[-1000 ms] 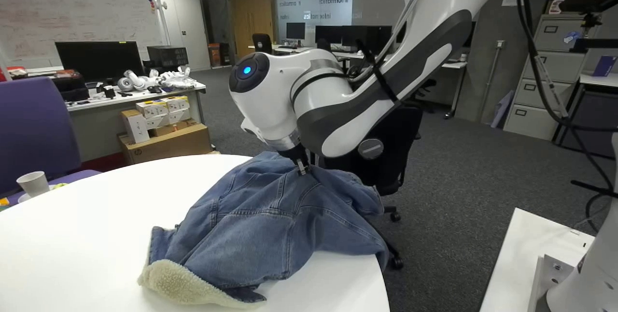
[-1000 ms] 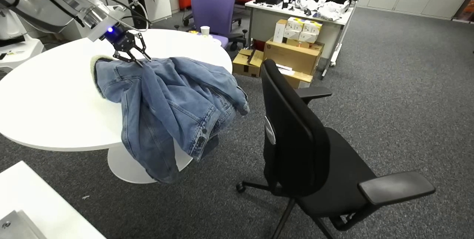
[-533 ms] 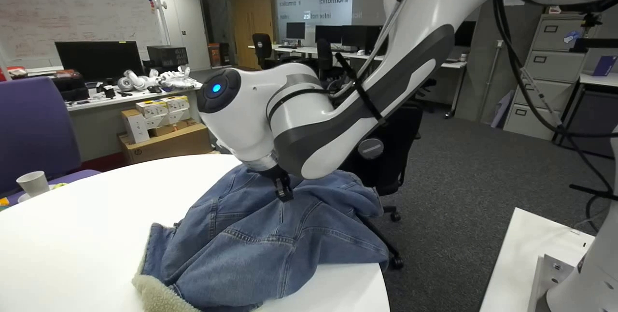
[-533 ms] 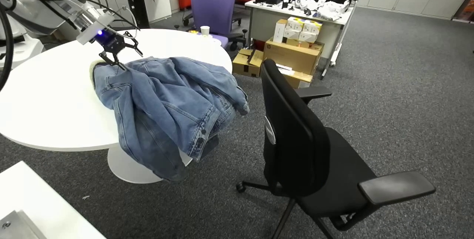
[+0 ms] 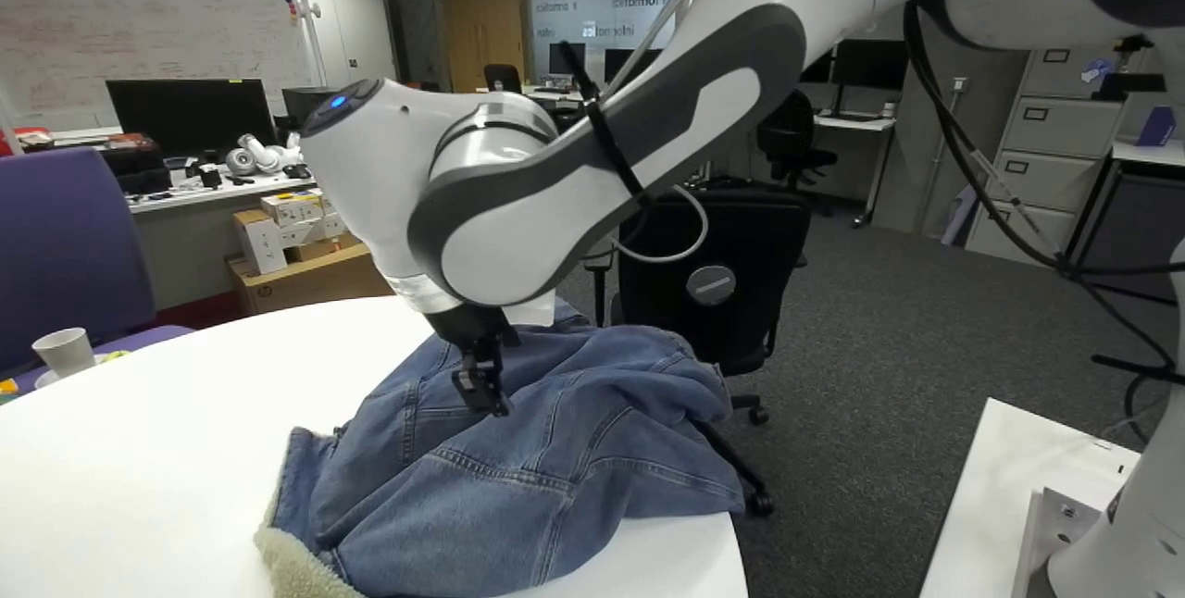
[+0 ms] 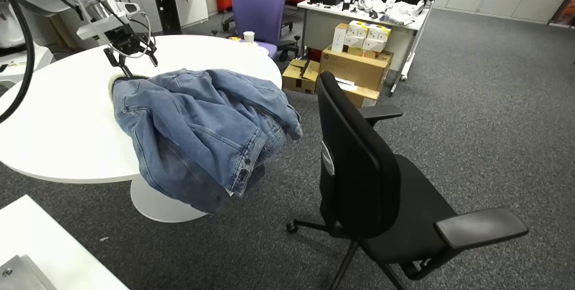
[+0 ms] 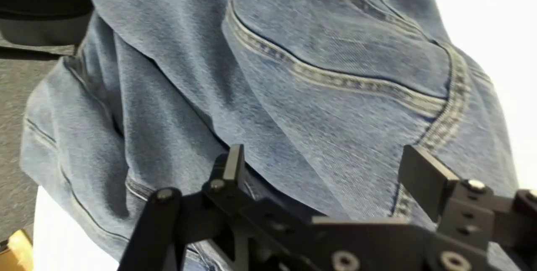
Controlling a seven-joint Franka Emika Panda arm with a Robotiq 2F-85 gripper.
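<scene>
Spreading wide, gripper point(image 5: 488, 402) shifted toward 8 o'clock in an exterior view; jacket point(image 5: 518, 473) ran 8-to-2 lengthwise, fleece point(image 5: 296, 568) toward 8.

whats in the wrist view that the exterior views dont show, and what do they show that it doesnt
Only the wrist view: a close look past the fingers at a dark fold in the jacket.

Only the exterior views: the arm, the cup, the purple chair and the jacket's fleece.

Both: the jacket, the table under it, some floor and the open claw, with no cloth gripped in it.
</scene>
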